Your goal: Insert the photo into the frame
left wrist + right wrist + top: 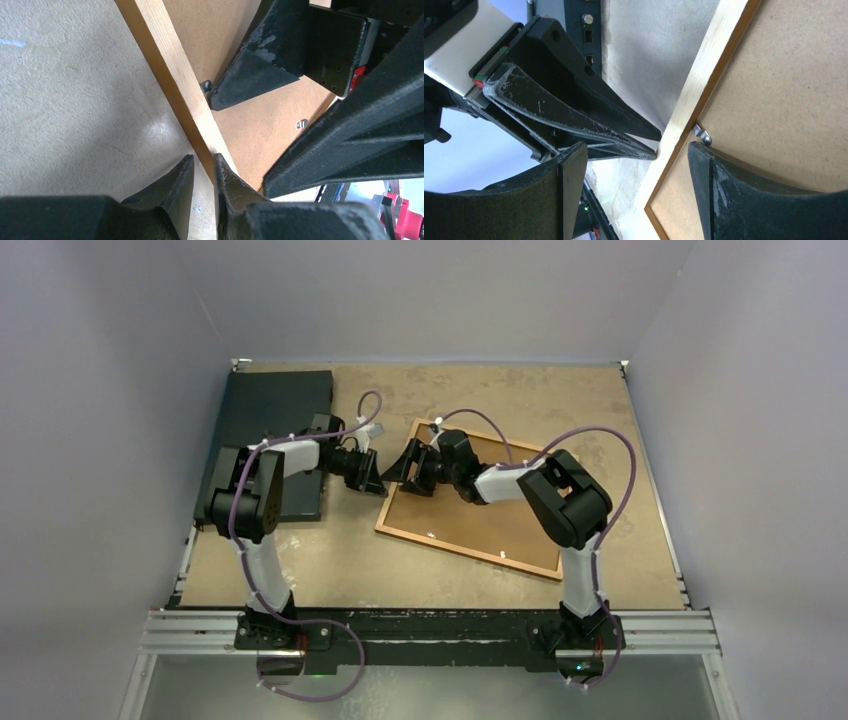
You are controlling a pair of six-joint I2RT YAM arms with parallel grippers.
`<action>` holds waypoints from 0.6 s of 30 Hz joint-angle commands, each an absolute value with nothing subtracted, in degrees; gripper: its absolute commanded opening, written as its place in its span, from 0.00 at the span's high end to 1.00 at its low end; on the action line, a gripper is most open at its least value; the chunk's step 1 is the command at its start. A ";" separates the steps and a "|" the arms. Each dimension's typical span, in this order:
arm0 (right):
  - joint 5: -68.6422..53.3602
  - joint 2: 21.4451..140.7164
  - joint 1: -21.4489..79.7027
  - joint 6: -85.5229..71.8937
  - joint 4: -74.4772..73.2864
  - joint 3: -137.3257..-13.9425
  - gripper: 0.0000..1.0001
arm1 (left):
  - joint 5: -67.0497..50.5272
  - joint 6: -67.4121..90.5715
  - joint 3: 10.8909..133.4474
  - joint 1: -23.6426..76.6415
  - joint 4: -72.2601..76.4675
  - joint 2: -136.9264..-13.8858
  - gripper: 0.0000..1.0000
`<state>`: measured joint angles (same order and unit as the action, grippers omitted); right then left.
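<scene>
Item: frame [450, 550], lying face down on the table [560, 410], brown backing board [490, 525] uppermost and seated inside the wooden border. Photo: not visible in any view; its place cannot be told. Dark rigid case: far left, apart from the frame. Left gripper [203, 157]: fingers nearly together with a narrow gap, tips at the frame's near-left border; whether they pinch the border or only touch it cannot be told. Right gripper [636, 145]: fingers spread wide and holding nothing, one over the backing board, the other outside the border, a small metal clip [702, 134] just beside the inner finger. Step in hand, as judged: opening the frame's back, not yet loading the photo. Next move likely calls for turning that clip off the board.
</scene>
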<state>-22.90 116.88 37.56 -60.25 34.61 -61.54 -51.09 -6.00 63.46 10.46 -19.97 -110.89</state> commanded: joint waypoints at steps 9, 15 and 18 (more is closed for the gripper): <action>-14.54 100.66 29.79 -49.02 15.50 -61.15 0.10 | -49.74 -8.98 65.85 9.49 -23.37 -108.11 0.78; 1.85 94.06 15.94 -45.83 5.39 -60.17 0.02 | -46.31 -14.40 64.71 9.97 -24.74 -107.39 0.78; 13.70 89.26 10.73 -46.47 -0.59 -58.72 0.01 | -44.24 -16.40 64.36 10.41 -25.09 -106.71 0.78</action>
